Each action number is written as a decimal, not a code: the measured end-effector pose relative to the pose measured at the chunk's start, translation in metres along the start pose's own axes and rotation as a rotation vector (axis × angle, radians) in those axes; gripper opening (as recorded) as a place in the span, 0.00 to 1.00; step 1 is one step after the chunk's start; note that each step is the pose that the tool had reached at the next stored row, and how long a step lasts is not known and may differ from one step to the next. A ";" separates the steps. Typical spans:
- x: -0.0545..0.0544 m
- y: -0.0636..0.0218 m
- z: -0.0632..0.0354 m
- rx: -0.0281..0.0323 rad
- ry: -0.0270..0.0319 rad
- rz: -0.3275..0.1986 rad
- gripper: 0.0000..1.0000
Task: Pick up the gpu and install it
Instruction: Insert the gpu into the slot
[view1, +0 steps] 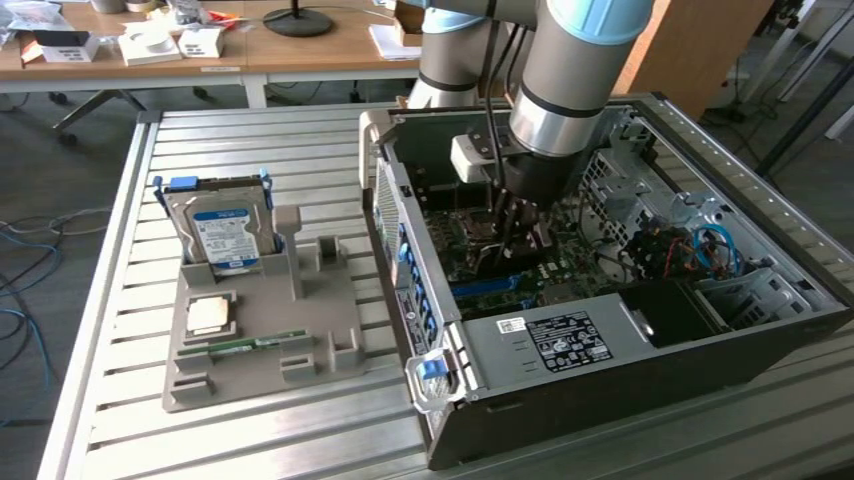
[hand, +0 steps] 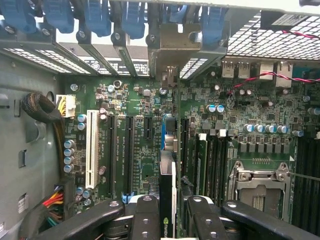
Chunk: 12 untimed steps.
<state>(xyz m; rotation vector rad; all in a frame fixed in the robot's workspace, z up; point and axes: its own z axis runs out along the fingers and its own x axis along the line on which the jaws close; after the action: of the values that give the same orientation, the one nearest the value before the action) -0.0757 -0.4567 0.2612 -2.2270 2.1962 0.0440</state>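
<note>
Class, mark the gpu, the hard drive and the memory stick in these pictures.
gpu (hand: 167, 200): wrist view, on its black edge near the logo.
hard drive (view1: 224, 235): exterior view, on its blue label.
memory stick (view1: 254, 344): exterior view, middle of the green strip.

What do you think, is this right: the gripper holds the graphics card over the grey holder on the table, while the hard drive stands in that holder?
Not over the grey holder. The exterior view shows the gripper holding the graphics card inside the open computer case, above the motherboard. The hard drive does stand in that holder on the table.
</note>
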 end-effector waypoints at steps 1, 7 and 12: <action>0.000 0.0000 0.0000 0.0000 0.0000 0.000 0.26; 0.000 0.0000 -0.0032 0.0000 0.0000 0.000 0.26; 0.001 0.0001 -0.0032 -0.0001 0.0001 0.001 0.26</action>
<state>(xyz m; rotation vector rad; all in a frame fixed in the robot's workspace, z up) -0.0758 -0.4580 0.2644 -2.2261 2.1972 0.0441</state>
